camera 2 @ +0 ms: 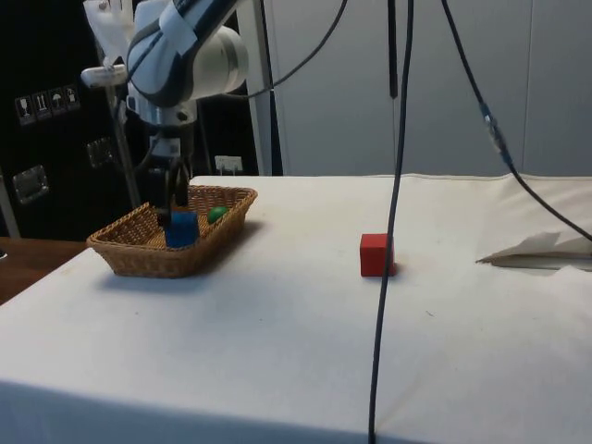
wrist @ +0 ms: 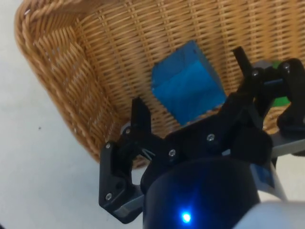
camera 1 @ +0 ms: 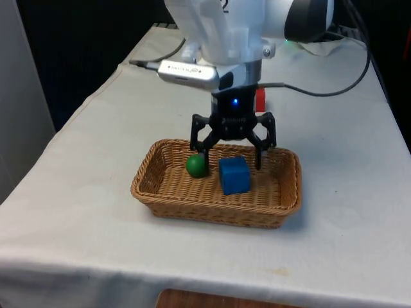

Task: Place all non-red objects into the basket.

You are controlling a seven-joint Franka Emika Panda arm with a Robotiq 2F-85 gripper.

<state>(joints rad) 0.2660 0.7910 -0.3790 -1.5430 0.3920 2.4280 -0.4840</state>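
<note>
Blue cube and small green ball lie in my woven wicker basket; both look light, rigid, probably plastic. My pincer hangs wide open, empty, just above.

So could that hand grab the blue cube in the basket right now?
Probably yes. The hand hangs open right above the blue cube, and nothing covers it; the green ball sits apart beside it in the basket.
</note>
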